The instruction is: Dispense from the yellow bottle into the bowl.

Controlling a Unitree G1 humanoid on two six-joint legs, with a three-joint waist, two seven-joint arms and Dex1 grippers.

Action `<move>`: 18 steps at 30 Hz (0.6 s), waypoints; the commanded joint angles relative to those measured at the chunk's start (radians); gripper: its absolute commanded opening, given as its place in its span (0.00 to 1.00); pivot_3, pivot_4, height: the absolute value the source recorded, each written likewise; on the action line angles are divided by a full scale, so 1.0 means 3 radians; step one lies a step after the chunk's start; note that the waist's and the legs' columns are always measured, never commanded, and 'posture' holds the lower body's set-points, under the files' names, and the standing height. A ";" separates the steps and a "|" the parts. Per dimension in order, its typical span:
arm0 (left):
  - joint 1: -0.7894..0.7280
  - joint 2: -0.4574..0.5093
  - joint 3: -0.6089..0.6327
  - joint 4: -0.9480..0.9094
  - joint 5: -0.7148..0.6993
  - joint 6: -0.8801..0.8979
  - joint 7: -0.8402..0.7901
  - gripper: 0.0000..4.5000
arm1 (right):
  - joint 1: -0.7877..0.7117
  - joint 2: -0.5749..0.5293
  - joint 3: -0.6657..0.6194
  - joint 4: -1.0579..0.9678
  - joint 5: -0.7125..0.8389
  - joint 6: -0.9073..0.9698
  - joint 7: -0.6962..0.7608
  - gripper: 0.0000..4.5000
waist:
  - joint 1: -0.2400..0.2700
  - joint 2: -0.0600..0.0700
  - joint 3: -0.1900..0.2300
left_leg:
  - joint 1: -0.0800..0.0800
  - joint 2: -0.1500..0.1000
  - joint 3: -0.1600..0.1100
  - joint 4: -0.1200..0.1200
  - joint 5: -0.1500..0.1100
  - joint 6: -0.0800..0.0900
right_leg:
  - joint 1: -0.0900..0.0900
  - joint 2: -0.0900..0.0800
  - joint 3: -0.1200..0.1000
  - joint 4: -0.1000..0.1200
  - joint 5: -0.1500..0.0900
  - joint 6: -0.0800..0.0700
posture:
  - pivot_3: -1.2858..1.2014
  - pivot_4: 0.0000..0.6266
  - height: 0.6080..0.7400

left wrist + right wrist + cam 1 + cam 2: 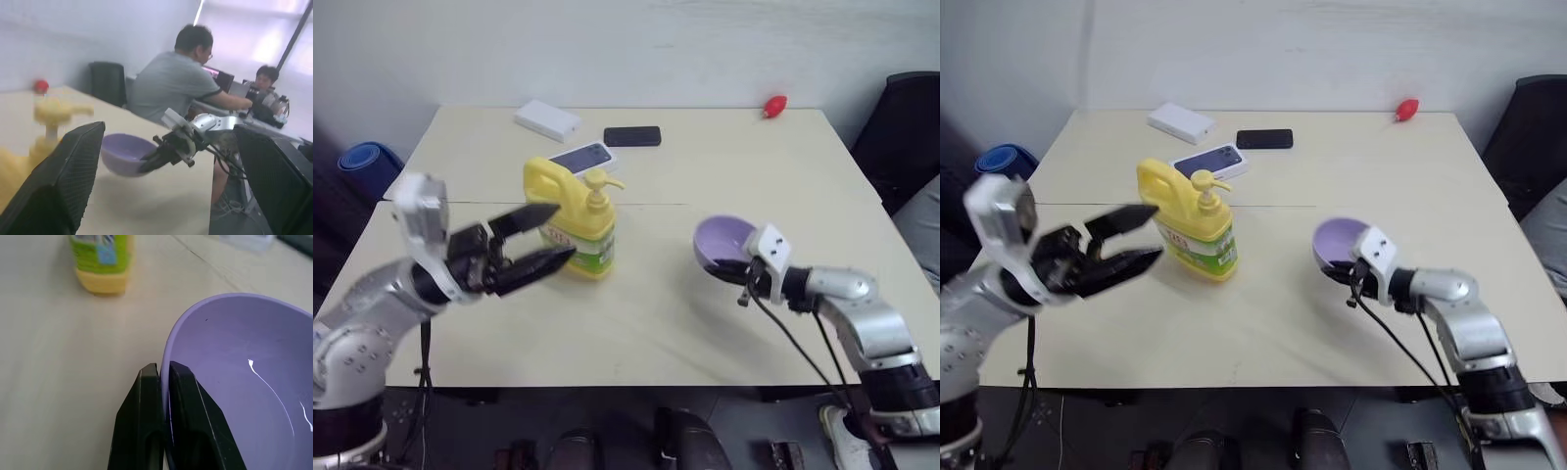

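Presently, on the table:

Yellow bottle: jug-shaped plastic, bright yellow, with a looped side handle on its left and a yellow pump head whose spout points right; a green-and-white label with red marks wraps the lower body. Stands upright left of centre, at mid depth.

Bowl: small, round, smooth lavender plastic, lower than the bottle. Held off the table right of centre and tipped, its hollow facing the bottle; thin white streaks show on the inside wall in the right wrist view.

Right pincer: closed on the bowl's near rim, one black finger outside the wall, the other inside.

Left pincer: fingers spread apart, holding nothing; raised above the table just left of the yellow bottle, tips aimed right toward it. Contact with the bottle cannot be told.

White box: flat, rectangular, far left of the table.

Black phone: lying flat at the far side, right of the white box.

Blue-faced box: flat, just behind the bottle.

Red object: small, at the far right edge.

Background: two seated people at another desk, seen in the left wrist view beyond the bowl.
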 commanded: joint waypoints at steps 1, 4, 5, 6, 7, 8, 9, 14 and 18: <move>-0.0487 0.0102 -0.0040 0.0261 0.0076 0.0021 0.0174 0.72 | -0.0376 -0.0117 0.0163 -0.0239 -0.0062 -0.0076 0.0288 0.00 | 0.0003 0.0000 0.0000 | 0.0000 0.0000 0.0000 0.0000 0.0000 -0.0001 | 0.0000 0.0005 0.0000 0.0003 0.0000 0.0000 | 0.52 0.24 1.00; -0.0910 0.0107 -0.0309 0.0546 0.0395 -0.0016 0.0100 0.50 | -0.0639 -0.0059 0.0318 -0.0279 -0.0062 0.0007 0.0417 0.00 | 0.0011 -0.0001 0.0000 | -0.0003 -0.0002 -0.0003 -0.0004 0.0001 -0.0002 | 0.0001 0.0014 -0.0008 0.0002 0.0000 0.0000 | 0.52 0.24 1.00; -0.1026 0.0091 -0.0393 0.0636 0.0488 -0.0027 0.0057 0.44 | -0.0700 -0.0024 0.0355 -0.0278 -0.0053 0.0040 0.0435 0.00 | 0.0010 -0.0001 0.0000 | -0.0008 -0.0004 -0.0005 -0.0004 0.0002 -0.0002 | -0.0001 0.0016 -0.0012 -0.0002 0.0001 0.0001 | 0.52 0.24 1.00; -0.1146 0.0064 -0.0497 0.0736 0.0617 -0.0066 -0.0005 0.36 | -0.0764 0.0017 0.0392 -0.0262 -0.0042 0.0086 0.0445 0.00 | 0.0007 -0.0001 0.0000 | -0.0014 -0.0005 -0.0008 -0.0003 0.0002 -0.0001 | -0.0004 0.0017 -0.0016 -0.0003 0.0001 0.0002 | 0.52 0.24 1.00; -0.1249 0.0039 -0.0598 0.0830 0.0736 -0.0100 -0.0065 0.28 | -0.0814 0.0050 0.0428 -0.0231 -0.0036 0.0069 0.0486 0.00 | 0.0008 -0.0001 0.0000 | -0.0019 -0.0006 -0.0009 -0.0002 0.0002 -0.0001 | -0.0008 0.0017 -0.0021 -0.0005 0.0002 0.0003 | 0.52 0.24 1.00; -0.1359 -0.0020 -0.0688 0.0923 0.0857 -0.0167 -0.0119 0.22 | -0.0858 0.0066 0.0469 -0.0205 -0.0029 0.0091 0.0540 0.00 | 0.0012 -0.0001 0.0001 | -0.0029 -0.0007 -0.0009 0.0001 0.0003 -0.0001 | -0.0016 0.0017 -0.0031 -0.0004 0.0002 0.0004 | 0.52 0.24 1.00; -0.1447 -0.0078 -0.0745 0.1006 0.0938 -0.0196 -0.0143 0.14 | -0.0896 0.0088 0.0494 -0.0176 -0.0034 0.0107 0.0567 0.00 | 0.0011 -0.0001 0.0001 | -0.0039 -0.0011 -0.0009 0.0003 0.0004 0.0000 | -0.0025 0.0018 -0.0043 -0.0004 0.0003 0.0006 | 0.52 0.24 1.00; -0.1733 -0.0321 -0.1026 0.1313 0.1373 -0.0331 -0.0288 0.00 | -0.1146 0.0255 0.0573 -0.0050 -0.0091 0.0168 0.0532 0.00 | 0.0003 -0.0004 0.0003 | -0.0049 -0.0021 -0.0009 0.0003 0.0005 -0.0001 | -0.0031 0.0020 -0.0054 -0.0005 0.0003 0.0006 | 0.52 0.24 1.00; -0.1744 -0.0324 -0.1197 0.1404 0.1684 -0.0373 -0.0437 0.00 | -0.1228 0.0308 0.0557 -0.0128 -0.0055 0.0306 0.0523 0.00 | -0.0006 -0.0004 0.0003 | -0.0049 -0.0017 -0.0010 0.0003 0.0008 -0.0005 | -0.0034 0.0023 -0.0053 -0.0002 0.0003 0.0006 | 0.52 0.24 1.00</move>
